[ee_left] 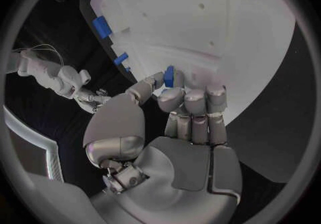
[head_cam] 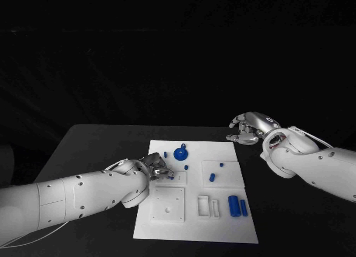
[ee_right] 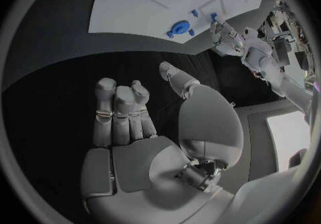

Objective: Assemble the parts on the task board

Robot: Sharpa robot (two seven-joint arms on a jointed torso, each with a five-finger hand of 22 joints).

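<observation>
The white task board (head_cam: 224, 225) lies in the middle of the black table. My left hand (head_cam: 156, 167) is at the board's left edge and pinches a small blue part (ee_left: 169, 76) between thumb and finger, just above the board. A round blue part (head_cam: 181, 155) with a stem lies at the board's far end. Two blue cylinders (head_cam: 237, 206) lie side by side at the near right. Small blue pegs (head_cam: 212, 177) are scattered across the middle. My right hand (head_cam: 251, 128) hovers off the board's far right corner, fingers curled in on nothing.
A raised white square block (head_cam: 169, 203) with holes sits at the board's near left, with narrow rectangular slots (head_cam: 204, 206) beside it. Bare black table (head_cam: 93, 150) stretches to the left and right of the board.
</observation>
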